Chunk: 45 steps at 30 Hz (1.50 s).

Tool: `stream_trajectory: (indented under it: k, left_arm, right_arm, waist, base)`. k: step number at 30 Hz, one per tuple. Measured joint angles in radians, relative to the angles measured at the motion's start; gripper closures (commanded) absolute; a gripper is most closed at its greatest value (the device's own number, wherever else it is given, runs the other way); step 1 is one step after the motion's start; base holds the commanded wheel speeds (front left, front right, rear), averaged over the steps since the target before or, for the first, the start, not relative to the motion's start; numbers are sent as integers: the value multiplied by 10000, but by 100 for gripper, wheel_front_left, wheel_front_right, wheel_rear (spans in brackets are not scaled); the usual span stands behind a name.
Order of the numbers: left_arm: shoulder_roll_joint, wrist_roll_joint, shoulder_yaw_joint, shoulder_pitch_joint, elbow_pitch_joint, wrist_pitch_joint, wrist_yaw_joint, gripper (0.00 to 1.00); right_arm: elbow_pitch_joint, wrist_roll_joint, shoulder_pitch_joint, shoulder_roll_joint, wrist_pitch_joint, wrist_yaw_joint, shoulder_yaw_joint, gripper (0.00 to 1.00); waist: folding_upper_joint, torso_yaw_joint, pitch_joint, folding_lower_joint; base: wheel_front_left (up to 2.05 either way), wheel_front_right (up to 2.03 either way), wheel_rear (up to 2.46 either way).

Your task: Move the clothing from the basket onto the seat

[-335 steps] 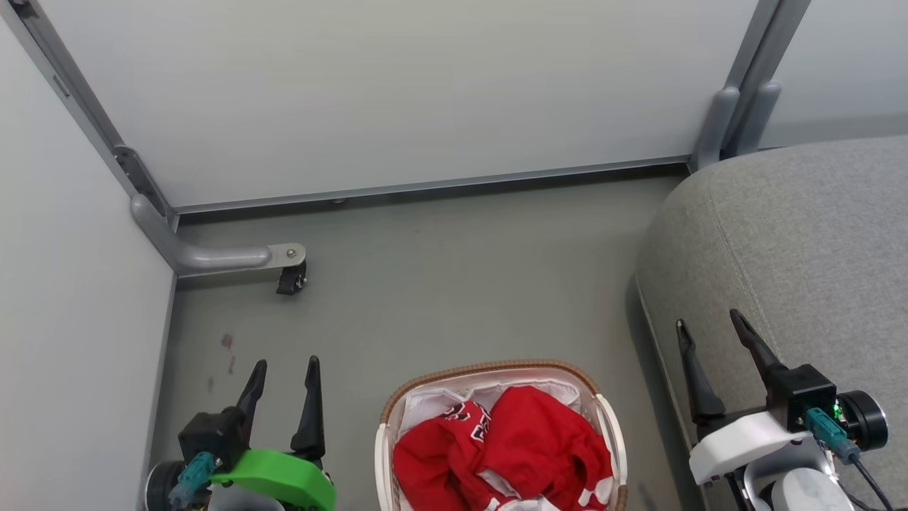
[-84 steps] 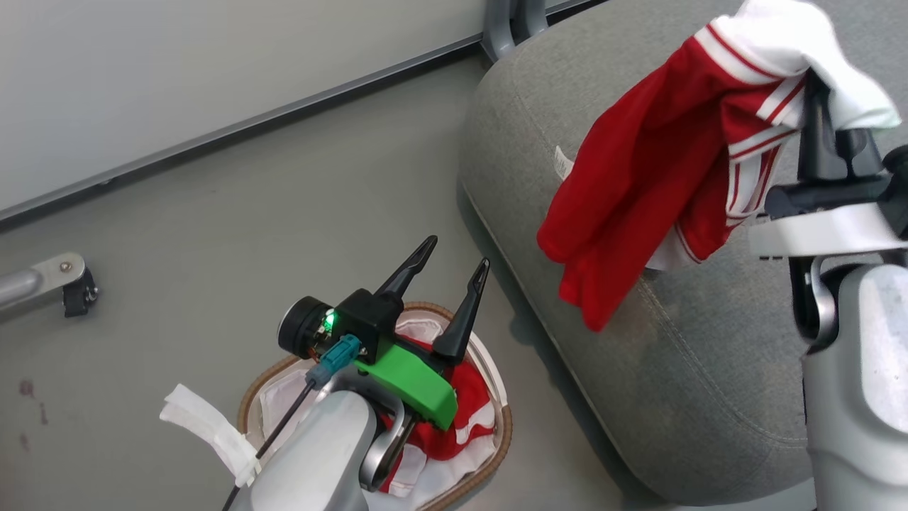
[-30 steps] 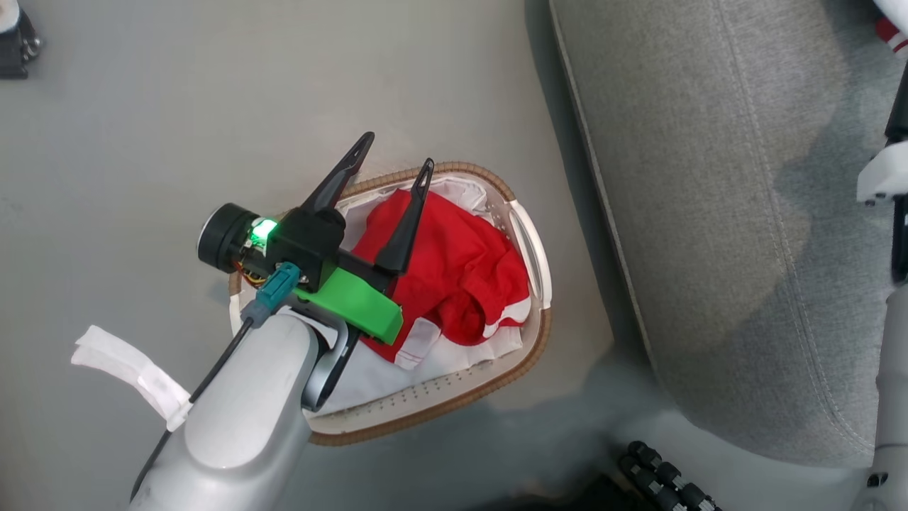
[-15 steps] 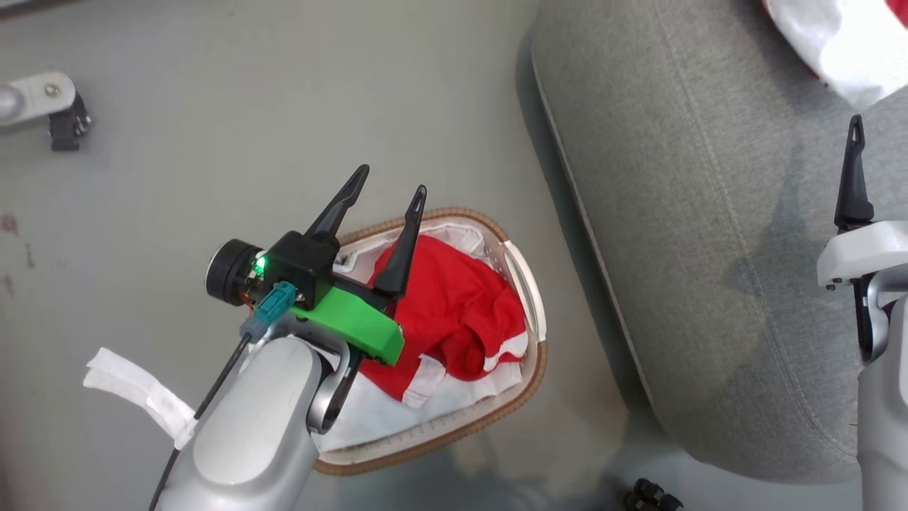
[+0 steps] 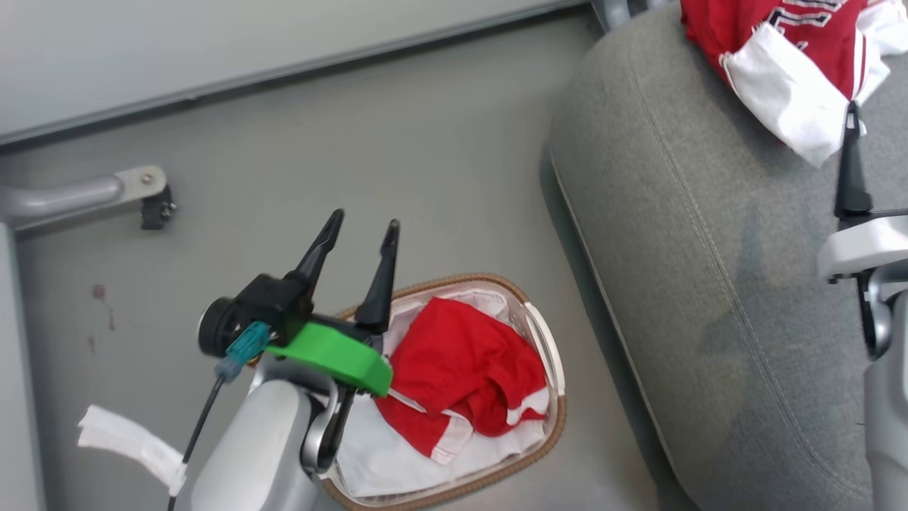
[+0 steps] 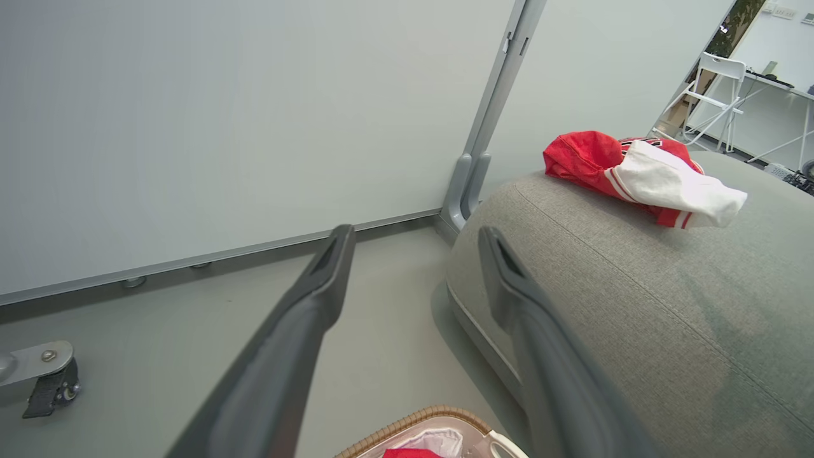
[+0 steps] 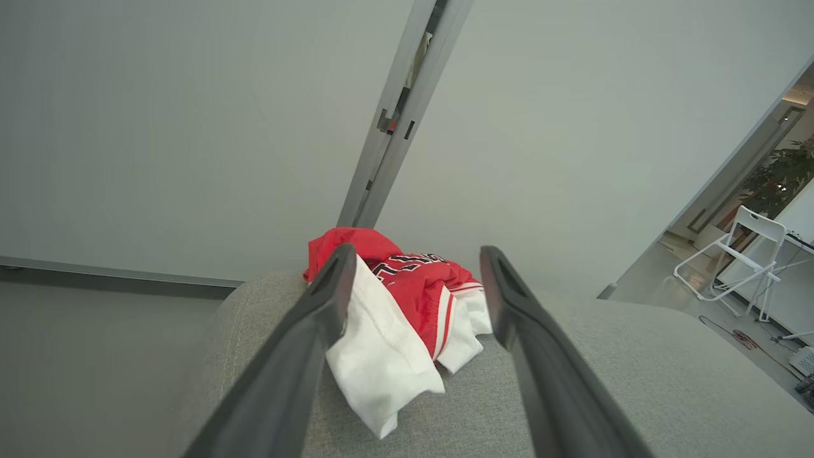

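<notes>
Release confirmed: lettered garment (image 5: 777, 78) has left my right jaws and lies on the seat (image 5: 709, 284); those jaws stand wide, empty. Second red garment (image 5: 461, 369) waits in the basket (image 5: 552, 355) by my wide, empty left jaws, so I judge the task half done

garment (image 5: 461, 372) in basket (image 5: 552, 355), second garment (image 5: 777, 42) on seat (image 5: 709, 284)

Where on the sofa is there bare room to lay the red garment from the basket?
The grey sofa is bare over its whole near part, from the rounded edge beside the basket up to the lettered red garment. The far corner by the partition post is crowded: that garment lies there, with the open right hand close before it.
</notes>
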State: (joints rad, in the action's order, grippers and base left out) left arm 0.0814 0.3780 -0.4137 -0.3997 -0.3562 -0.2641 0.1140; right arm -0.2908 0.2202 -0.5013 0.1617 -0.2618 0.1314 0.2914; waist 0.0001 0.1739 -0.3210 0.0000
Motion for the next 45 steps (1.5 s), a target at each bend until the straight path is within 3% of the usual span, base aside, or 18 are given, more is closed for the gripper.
stream_trajectory:
  k: [17,22,27,45]
  left_arm:
    - [-259,-479,2631,2345,566,0,-8,0]
    - [-291,-608,3091,2887,598,0,0,0]
    - [-301,-679,3200,3147,589,0,17,0]
    - [-313,-370,2964,3471,410,0,-12,0]
  right_arm:
    - [196,-798,1414,-1072,0,0,-1452,0]
    - [77,-1676,2188,-1118,0,-2,-2038,0]
    - [-42,-2491,2771,-1124,0,0,-2255,0]
    - [-44,-2899,3327,-1135,0,0,-2545,0]
  waist:
    - [0,-1366,1646,-1]
    - [-1,-1633,2058,-1]
    - [-1,-1814,2402,-1]
    - [-1,-1938,2774,-1]
  base:
    - [0,0,0]
    - [0,0,0]
    - [0,0,0]
    - [0,0,0]
